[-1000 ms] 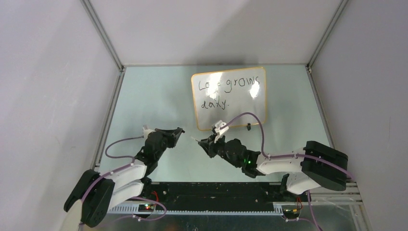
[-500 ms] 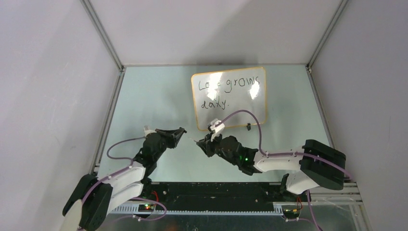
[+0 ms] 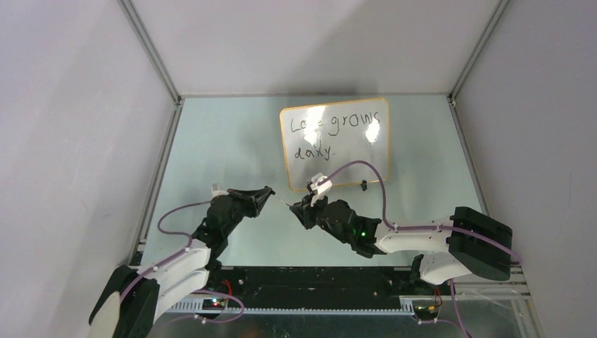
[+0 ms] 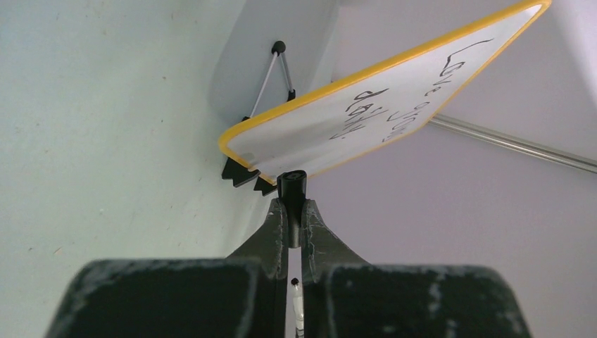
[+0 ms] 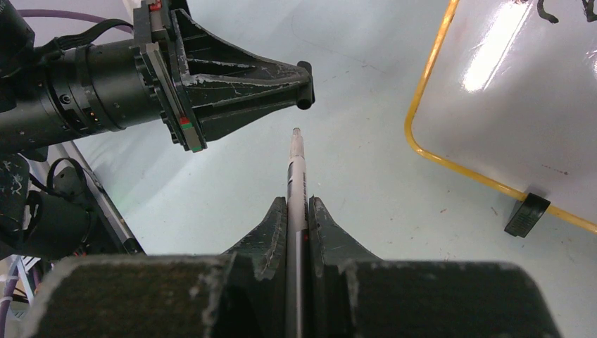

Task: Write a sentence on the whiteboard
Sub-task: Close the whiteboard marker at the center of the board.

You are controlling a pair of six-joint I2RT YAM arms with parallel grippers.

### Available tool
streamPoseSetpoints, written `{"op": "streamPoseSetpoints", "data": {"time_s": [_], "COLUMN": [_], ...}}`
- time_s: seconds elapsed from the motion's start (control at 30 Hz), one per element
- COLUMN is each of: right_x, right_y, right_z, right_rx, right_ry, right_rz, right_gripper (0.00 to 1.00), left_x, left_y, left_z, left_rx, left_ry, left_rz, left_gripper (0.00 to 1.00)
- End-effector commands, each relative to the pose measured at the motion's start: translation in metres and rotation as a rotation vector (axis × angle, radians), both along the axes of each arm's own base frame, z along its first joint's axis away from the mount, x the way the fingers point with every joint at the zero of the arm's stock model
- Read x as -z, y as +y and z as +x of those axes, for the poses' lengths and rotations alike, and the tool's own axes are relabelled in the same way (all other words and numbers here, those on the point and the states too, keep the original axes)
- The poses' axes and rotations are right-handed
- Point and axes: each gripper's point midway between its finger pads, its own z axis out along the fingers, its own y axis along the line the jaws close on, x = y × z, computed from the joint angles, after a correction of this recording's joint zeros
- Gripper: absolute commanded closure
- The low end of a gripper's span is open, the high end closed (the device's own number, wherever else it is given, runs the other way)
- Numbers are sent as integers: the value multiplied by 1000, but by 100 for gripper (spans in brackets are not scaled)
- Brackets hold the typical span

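- Your left tool (image 4: pixel 290 208) is pinched tight on a small black cap (image 4: pixel 291 184), gripped crosswise so that only a little of it sticks out past the fingertips. Your right tool (image 5: pixel 298 204) is closed narrow on the marker (image 5: pixel 296 165), bare tip forward.
- The whiteboard (image 3: pixel 352 158) stands propped at the far middle of the counter (image 3: pixel 225 141), with the sentence (image 3: pixel 338 125) on it in two lines. The writing looks done, so I judge recapping to be the step in hand.
- Risk: tip and cap are near each other, and their axes roughly line up (clearest in the right wrist view). Push in off that line and you likely smear ink on the cap's side or lever the marker askew in its grip.
- Risk: with the cap held only at the fingertips, a sideways shove could pop it out onto the counter.
- Risk: the right arm's purple cable (image 3: pixel 366 167) loops across the board's lower edge, close to a black foot (image 3: pixel 363 186). A swing toward the board could drag on it, tip it or smudge the text.
- Room: bare counter lies left of the board and between board and tools. The walls (image 3: pixel 84 141) close in on both sides, and the board's near rim sits just beyond the right tool. Keep your moves short and central.
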Motion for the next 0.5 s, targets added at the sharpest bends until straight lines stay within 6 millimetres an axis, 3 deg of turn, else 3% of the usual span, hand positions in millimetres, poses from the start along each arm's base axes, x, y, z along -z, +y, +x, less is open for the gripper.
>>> {"op": "streamPoseSetpoints", "data": {"time_s": [0.0, 0.47], "right_x": [-27, -26], "right_y": [6, 10], "right_z": [4, 7], "right_rx": [16, 10], "right_ry": [-28, -32], "right_rz": [60, 52], "right_gripper": [100, 100], "left_x": [-10, -9], "left_y": [-1, -12], "left_z": [2, 2], "left_rx": [-6, 44], "left_ry": [-11, -1], "left_rz": [-36, -65], "left_gripper": [100, 100]}}
